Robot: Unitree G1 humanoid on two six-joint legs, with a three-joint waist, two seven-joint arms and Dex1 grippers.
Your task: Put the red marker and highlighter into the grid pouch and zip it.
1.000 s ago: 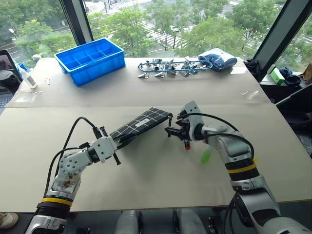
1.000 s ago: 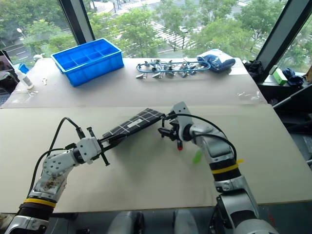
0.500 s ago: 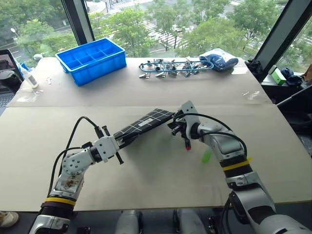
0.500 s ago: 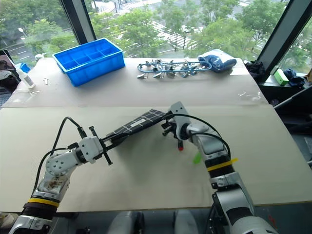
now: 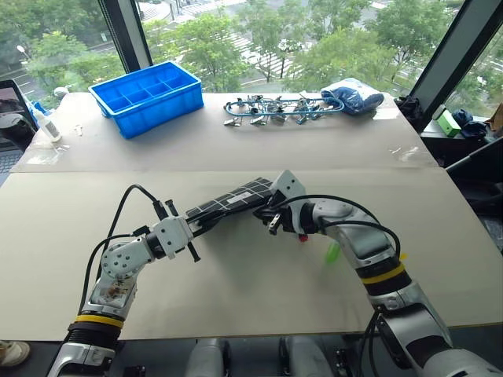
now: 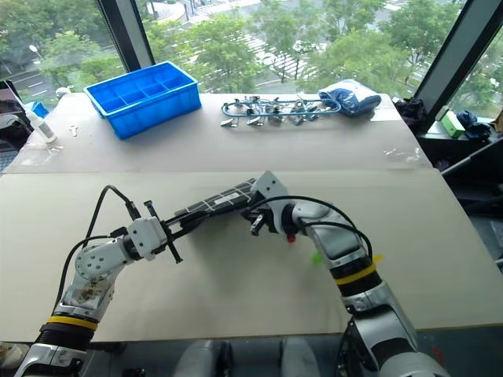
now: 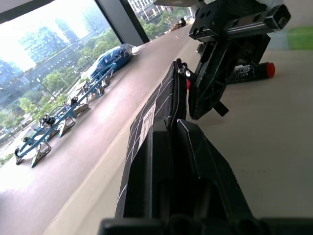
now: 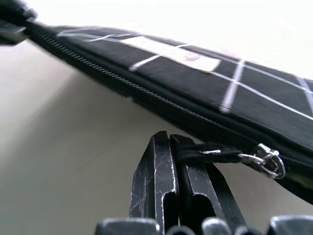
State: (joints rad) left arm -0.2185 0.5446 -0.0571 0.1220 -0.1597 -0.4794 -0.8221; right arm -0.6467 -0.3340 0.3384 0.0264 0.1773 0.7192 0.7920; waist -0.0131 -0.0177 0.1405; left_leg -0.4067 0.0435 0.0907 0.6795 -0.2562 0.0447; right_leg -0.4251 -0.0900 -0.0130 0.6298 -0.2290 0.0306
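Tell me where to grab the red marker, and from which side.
Grip the red marker across its thick middle, coming from above: it lies flat on the table, so only its upper side is free. The right end effector crowds its pouch-side end.

You see the black white-gridded fabric pouch (image 5: 236,199) tilted above the table; the thick red marker (image 5: 302,236) and the pale green highlighter (image 5: 332,252) lie just beside.

I see the grid pouch (image 5: 236,198) as black with white grid lines and a white label. Just beside it the red marker (image 7: 252,71) has a black body, and past that the highlighter (image 5: 332,252) is pale green. Well behind the pouch I see a bright blue bin (image 5: 146,97).
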